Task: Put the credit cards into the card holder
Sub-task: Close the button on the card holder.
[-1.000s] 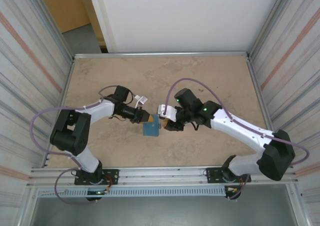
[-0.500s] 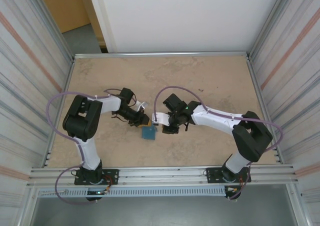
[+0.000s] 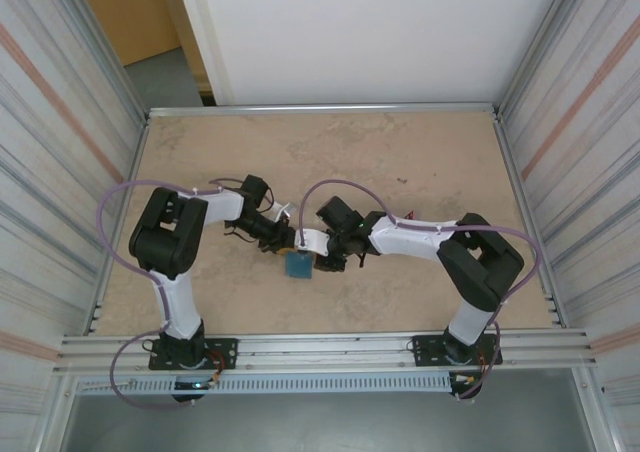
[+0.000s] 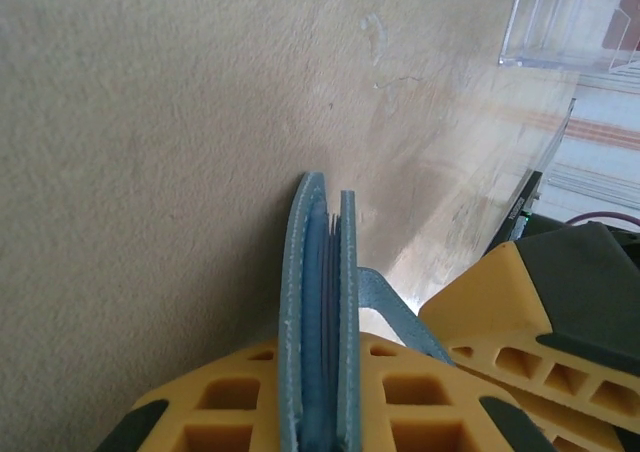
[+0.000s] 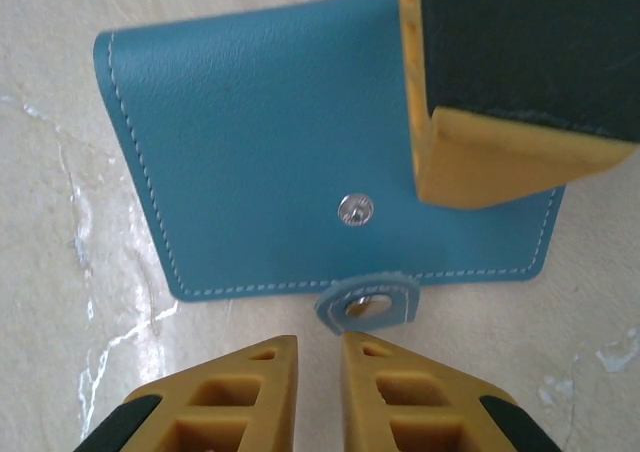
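The card holder (image 3: pixel 298 265), a teal-blue wallet, sits between the two grippers at the table's middle. My left gripper (image 3: pixel 287 242) is shut on it. In the left wrist view the card holder (image 4: pixel 320 302) stands edge-on between the yellow fingers (image 4: pixel 210 412), its leaves pressed together. My right gripper (image 5: pixel 318 347) points at the card holder (image 5: pixel 260 142) from the other side. Its jaws stand a narrow gap apart with nothing between them, just short of the snap tab (image 5: pixel 368 302). The snap stud (image 5: pixel 356 209) is uncovered. The credit cards are hidden.
A clear plastic case (image 4: pixel 570 22) lies on the beige table (image 3: pixel 400 152) beyond the wallet. Metal-framed corrugated walls (image 3: pixel 60 172) close in both sides, and a rail runs along the near edge.
The right arm has swung left up to the wallet and its jaws have narrowed. The left arm has come down, keeping its grip on the wallet.
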`<state>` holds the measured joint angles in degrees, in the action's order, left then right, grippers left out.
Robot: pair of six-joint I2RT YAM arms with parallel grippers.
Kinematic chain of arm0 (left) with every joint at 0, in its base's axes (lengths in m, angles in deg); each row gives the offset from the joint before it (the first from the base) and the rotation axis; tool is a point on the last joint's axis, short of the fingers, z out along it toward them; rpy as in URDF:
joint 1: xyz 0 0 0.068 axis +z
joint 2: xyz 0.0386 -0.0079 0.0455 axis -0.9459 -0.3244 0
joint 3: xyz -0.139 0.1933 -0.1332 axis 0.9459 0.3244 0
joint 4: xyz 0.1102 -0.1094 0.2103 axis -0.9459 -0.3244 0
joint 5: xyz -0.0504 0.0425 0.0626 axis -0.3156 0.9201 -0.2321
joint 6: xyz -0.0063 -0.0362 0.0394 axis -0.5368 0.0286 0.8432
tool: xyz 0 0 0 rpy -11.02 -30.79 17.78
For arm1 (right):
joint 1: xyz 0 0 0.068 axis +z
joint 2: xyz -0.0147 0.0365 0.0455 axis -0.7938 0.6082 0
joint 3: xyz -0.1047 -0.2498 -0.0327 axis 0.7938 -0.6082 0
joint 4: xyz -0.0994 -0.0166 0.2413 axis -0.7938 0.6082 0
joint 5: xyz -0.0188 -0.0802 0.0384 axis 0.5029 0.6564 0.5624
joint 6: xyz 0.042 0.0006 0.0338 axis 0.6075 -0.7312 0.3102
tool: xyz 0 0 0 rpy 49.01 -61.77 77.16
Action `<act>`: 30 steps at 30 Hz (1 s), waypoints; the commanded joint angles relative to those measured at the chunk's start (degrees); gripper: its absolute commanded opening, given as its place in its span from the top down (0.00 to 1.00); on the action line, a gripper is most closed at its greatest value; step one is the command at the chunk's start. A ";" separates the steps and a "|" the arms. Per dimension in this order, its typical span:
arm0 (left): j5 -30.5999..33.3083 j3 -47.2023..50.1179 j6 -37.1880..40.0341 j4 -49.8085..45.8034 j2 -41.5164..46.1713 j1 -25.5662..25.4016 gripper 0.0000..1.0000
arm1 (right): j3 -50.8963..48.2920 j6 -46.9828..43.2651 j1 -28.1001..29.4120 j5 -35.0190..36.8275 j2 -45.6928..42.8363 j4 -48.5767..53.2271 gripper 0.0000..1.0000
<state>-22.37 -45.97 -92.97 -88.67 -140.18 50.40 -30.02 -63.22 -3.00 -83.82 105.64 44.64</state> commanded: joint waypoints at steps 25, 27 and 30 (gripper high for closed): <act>2.52 1.46 0.28 1.70 -0.92 -0.33 1.00 | 2.55 15.17 -2.50 -8.68 2.98 -6.48 0.99; 2.61 1.57 0.51 1.64 -0.70 -0.26 1.00 | 3.08 14.54 -2.24 -9.34 3.28 -5.10 1.00; 2.80 1.61 0.74 1.62 -0.70 -0.26 1.00 | 2.52 13.97 -2.46 -9.76 2.68 -4.28 1.00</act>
<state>-23.47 -45.66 -92.95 -87.53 -140.57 50.43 -28.56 -49.65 -5.36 -91.60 109.75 38.76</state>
